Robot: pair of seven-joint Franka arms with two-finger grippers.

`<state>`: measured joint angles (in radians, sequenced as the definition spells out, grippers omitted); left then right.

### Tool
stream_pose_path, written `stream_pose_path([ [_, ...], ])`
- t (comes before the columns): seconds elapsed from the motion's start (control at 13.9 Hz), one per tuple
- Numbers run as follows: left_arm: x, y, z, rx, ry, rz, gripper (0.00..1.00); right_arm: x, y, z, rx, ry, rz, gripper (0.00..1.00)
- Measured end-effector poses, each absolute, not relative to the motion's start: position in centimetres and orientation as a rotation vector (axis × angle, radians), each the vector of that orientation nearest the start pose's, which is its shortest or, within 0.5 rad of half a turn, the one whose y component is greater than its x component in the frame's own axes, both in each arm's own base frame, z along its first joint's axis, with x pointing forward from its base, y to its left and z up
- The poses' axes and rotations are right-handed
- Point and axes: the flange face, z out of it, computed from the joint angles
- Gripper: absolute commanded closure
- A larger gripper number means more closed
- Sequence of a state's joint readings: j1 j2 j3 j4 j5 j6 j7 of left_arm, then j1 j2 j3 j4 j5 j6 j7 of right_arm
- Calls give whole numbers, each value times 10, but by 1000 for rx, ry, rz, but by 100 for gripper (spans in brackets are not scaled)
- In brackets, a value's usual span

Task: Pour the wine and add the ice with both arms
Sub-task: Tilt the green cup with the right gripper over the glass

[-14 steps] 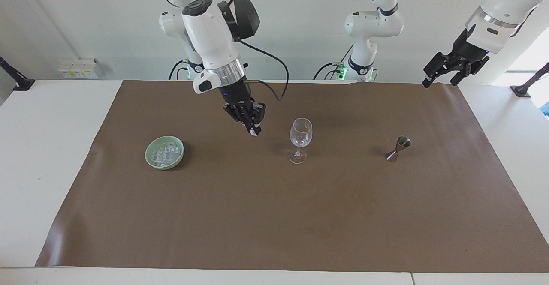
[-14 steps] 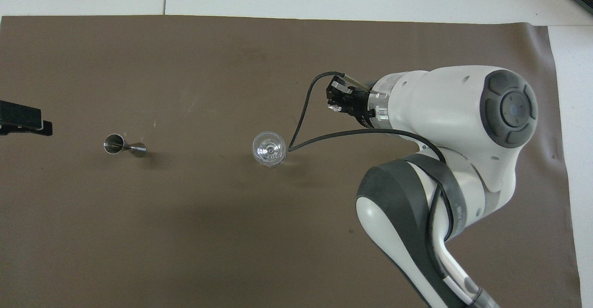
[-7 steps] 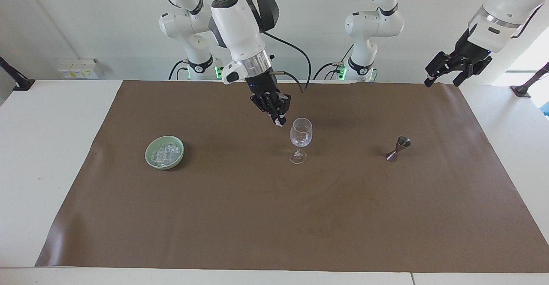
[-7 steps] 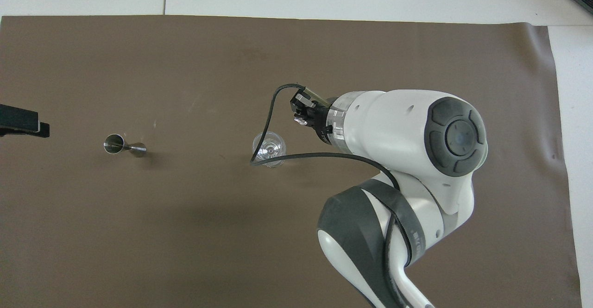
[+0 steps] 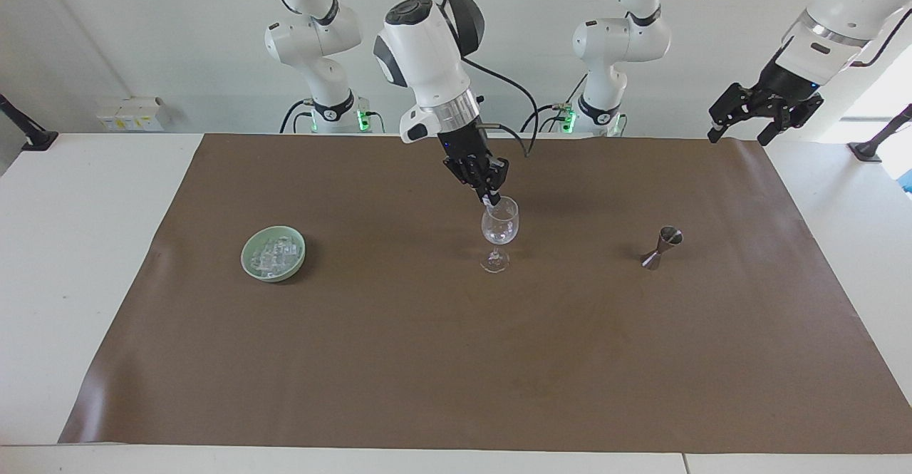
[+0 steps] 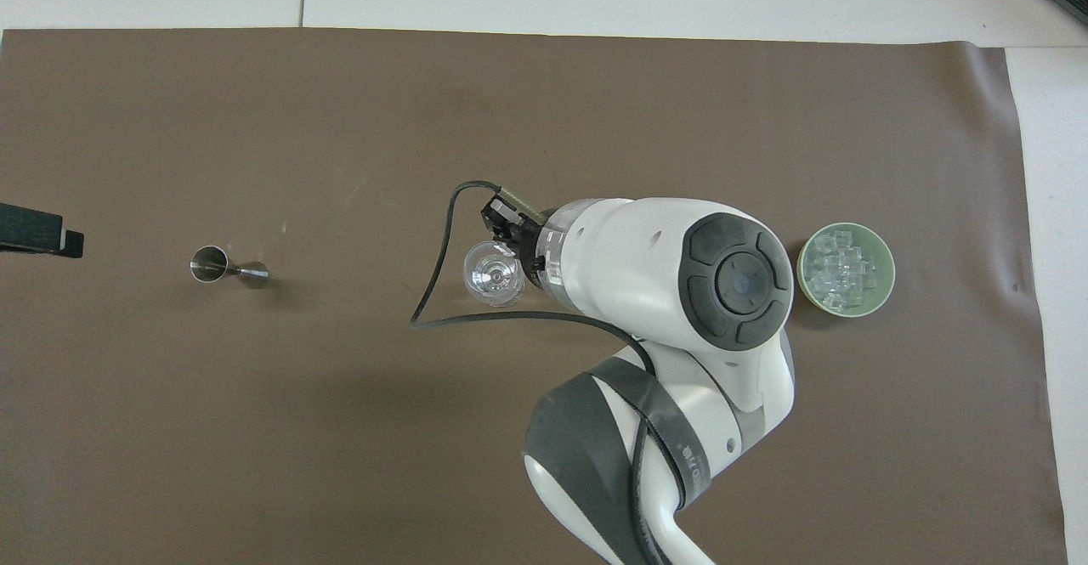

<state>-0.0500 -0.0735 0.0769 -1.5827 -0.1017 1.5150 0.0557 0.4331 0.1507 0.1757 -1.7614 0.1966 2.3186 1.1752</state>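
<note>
The right gripper (image 5: 491,201), clenched on what seems an ice cube, has swung from mid-frame to just above the wine glass (image 5: 499,234), centre frame; release looks next. The left gripper (image 5: 764,110) waits released, upper right.

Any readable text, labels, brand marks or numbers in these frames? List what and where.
None readable.
Wine glass, jigger, green bowl of ice, brown mat: no markings seen.
Pale boxes by the wall at the right arm's end of the table: any print is too small to read.
Both arms' casings: no legible brand.
</note>
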Motion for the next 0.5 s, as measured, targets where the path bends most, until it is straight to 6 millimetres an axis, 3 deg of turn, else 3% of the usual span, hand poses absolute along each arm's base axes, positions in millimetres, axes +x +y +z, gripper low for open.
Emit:
stream_pose_path([
  [0.22,526,6,654,-3248,59,-15,0,520,377,518,-2537,902,-133,100],
  [0.5,525,6,653,-3248,59,-14,0,525,379,507,-2527,911,-137,100],
])
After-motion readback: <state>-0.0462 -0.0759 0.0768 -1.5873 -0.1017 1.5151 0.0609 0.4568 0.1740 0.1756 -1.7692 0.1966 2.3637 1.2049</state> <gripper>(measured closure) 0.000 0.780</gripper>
